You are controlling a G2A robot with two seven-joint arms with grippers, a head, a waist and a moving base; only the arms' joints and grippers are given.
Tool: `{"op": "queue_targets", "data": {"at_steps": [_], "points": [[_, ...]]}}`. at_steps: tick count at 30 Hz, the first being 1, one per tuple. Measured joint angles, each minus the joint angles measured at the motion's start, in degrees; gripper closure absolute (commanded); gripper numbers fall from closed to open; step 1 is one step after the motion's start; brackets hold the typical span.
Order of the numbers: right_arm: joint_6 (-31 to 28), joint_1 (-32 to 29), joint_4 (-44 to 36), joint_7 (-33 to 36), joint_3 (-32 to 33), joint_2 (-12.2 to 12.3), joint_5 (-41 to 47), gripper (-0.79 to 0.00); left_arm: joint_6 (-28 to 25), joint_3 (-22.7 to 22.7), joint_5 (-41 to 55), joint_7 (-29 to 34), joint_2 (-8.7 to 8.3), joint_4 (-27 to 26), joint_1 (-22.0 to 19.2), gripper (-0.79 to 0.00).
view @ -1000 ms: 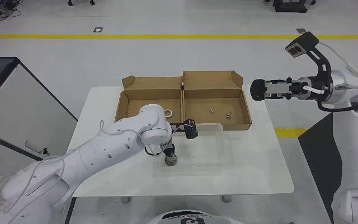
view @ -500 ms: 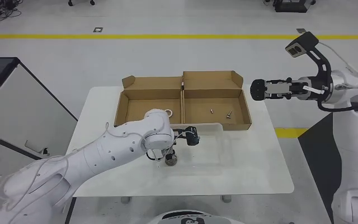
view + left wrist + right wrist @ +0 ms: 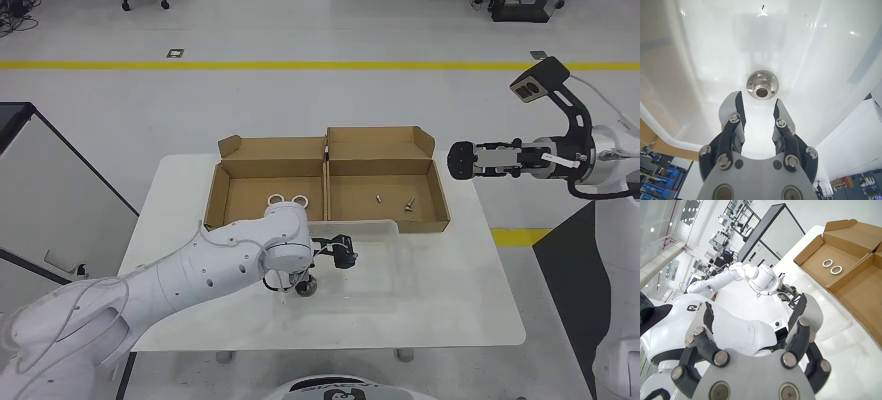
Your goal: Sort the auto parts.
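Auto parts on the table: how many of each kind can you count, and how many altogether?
Rings: 2
Small screws: 2
Metal hub: 1
Total: 5

Left arm: white rounded wrist housing (image 3: pixel 284 246) has drawn back from the brown cardboard box (image 3: pixel 216 188) toward the robot, a small step in each frame. Black camera block (image 3: pixel 345 250) on the wrist went with it and now sits farther from the box wall. Beyond the left gripper (image 3: pixel 758 97), in the box compartment straight ahead of it, two white flat rings (image 3: pixel 275 199) now lie uncovered side by side. A second ago the housing hid one of them.
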State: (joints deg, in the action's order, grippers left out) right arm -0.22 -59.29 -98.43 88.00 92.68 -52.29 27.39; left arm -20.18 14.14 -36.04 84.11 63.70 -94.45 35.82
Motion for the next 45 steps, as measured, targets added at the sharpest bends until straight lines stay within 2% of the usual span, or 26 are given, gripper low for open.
{"op": "queue_targets", "data": {"at_steps": [12, 45], "points": [[0.0, 0.0, 0.0, 0.0, 0.0, 0.0, 0.0, -0.785, -0.78, -2.19, 0.97, -0.79, 1.64, 3.46, -0.66, -0.409], [0.0, 0.0, 0.0, 0.0, 0.0, 0.0, 0.0, -0.785, -1.94, -4.16, 2.13, -1.95, 3.57, 7.64, -1.07, -0.382]]}}
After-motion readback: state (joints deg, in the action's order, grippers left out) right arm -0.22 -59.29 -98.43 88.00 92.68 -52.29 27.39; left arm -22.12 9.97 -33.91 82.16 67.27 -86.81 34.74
